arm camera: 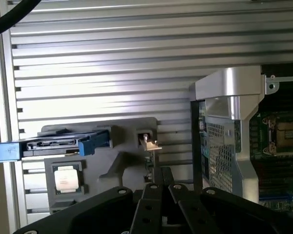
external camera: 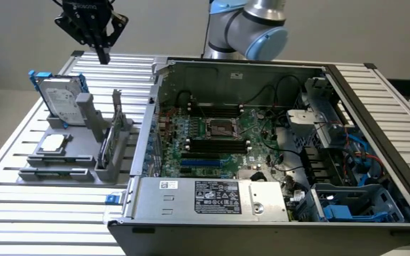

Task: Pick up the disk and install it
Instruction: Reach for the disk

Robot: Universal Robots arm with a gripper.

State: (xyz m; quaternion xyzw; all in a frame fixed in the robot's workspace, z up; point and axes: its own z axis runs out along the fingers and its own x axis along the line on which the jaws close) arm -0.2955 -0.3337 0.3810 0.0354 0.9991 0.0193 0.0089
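The jaws are fully closed, fingertips pressed together, and grip nothing; they hang pointing down from the arm [external camera: 251, 29], clear of every part. Beneath them runs the slatted metal desk [external camera: 41, 213], which carries all the items. The open computer case [external camera: 241, 72] lies flat on the desk to one side of the jaws with its side panel off. This exposes the mainboard and the bays from above, so that parts can be lowered in. A grey fixture [external camera: 55, 173] sits on the desk below the jaws, on the side away from the case. It presents each part in its own slot at a fixed pose. The disk [external camera: 59, 101] stands on edge in a slot of the fixture, leaning slightly against a grey post. Its blue carrier rim faces up, which leaves both flat faces free for a pinch from above. In the wrist view the disk [arm camera: 53, 145] shows edge-on, well apart from the jaws and not touched. Judged from this, the pick has not begun and the disk remains uninstalled. A thin green circuit card [external camera: 112, 133] stands upright in a narrow slot, lower than the jaws and between the disk and the case. A small square processor chip [external camera: 54, 143] lies flat in a recess, farther from the jaws than the disk.
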